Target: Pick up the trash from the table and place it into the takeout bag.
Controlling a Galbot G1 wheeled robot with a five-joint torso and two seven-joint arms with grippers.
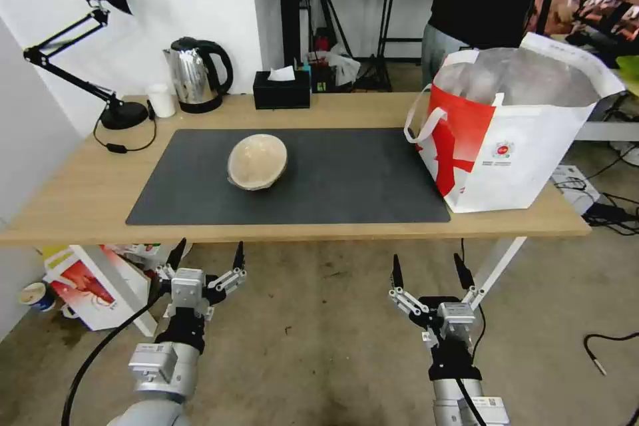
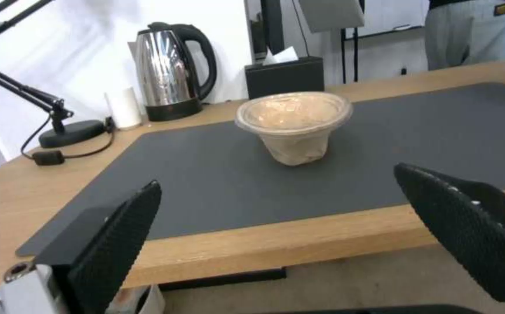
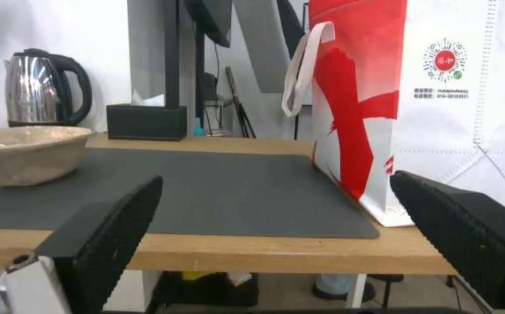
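On mat: beige-brown bowl (image 1: 257,161) | takeout bag (image 1: 512,146) overhangs table (image 1: 80,193) edge

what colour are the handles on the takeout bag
White; the takeout bag handles show best in the right wrist view.

Left gripper (image 1: 206,256): black pointed fingers (image 2: 113,244), cross-hatched pads, silver linkages.
Right gripper (image 1: 429,271): identical build.
Wrists: silver-grey housings, black collars.
Cabling: black cable along each arm.
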